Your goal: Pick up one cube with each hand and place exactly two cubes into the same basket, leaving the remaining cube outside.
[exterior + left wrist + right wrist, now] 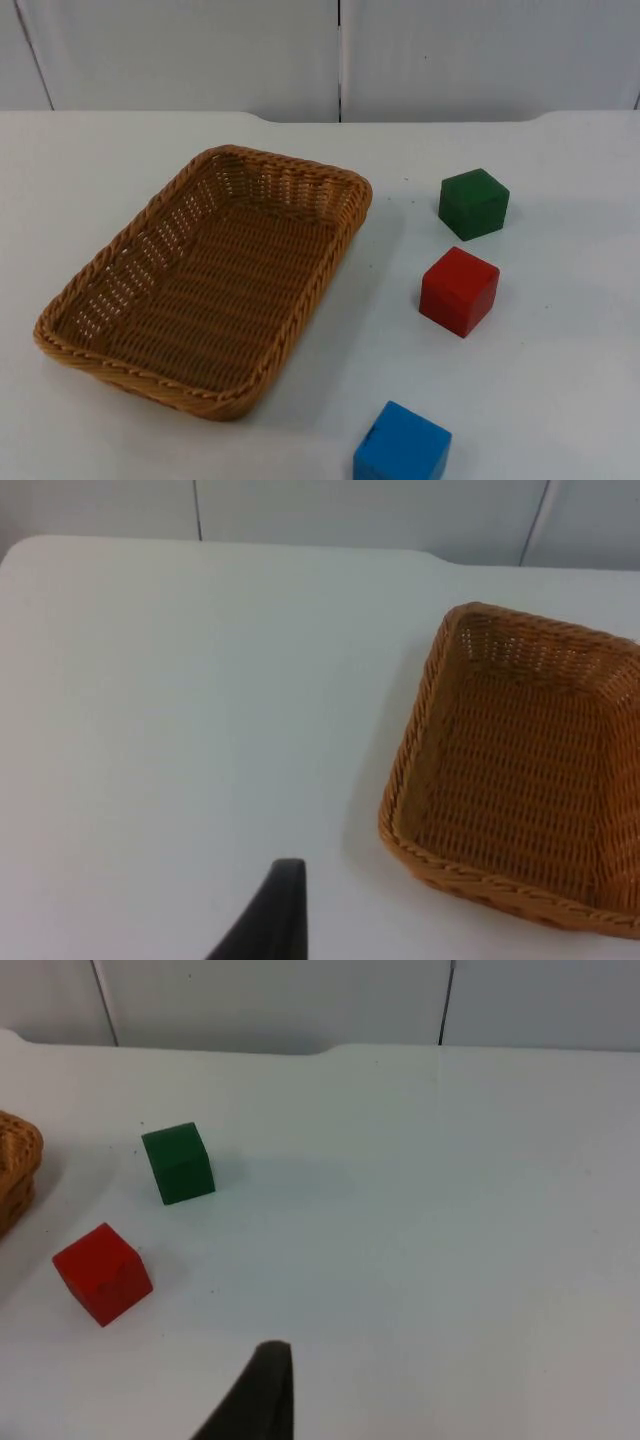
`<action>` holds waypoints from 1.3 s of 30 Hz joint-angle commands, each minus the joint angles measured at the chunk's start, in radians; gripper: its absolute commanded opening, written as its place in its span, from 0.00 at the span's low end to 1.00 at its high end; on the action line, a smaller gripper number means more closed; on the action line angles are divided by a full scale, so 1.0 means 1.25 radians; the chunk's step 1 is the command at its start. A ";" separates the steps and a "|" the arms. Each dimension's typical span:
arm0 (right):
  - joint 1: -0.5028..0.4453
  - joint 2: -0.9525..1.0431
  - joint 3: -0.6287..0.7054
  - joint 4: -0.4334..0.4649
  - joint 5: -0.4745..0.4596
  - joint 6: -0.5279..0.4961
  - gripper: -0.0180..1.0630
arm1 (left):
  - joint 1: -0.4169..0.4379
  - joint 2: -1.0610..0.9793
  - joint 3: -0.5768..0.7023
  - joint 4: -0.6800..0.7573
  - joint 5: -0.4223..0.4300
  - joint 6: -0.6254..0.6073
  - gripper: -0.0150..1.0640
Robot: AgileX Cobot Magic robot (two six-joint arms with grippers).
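Woven wicker basket (120, 275); matt cubes (459, 290) on smooth table (560, 380).

White table (560, 380): basket (100, 350), green (473, 203), red (459, 290), blue cubes (402, 444).

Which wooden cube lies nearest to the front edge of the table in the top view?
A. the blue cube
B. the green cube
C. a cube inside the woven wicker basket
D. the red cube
A: the blue wooden cube sits closest to the front edge, ahead of the red wooden cube and the green wooden cube, while the woven wicker basket holds no cube.
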 commanded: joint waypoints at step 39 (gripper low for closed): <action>-0.004 0.530 -0.193 0.049 -0.102 -0.006 0.99 | 0.002 0.373 -0.108 -0.339 -0.110 0.260 0.96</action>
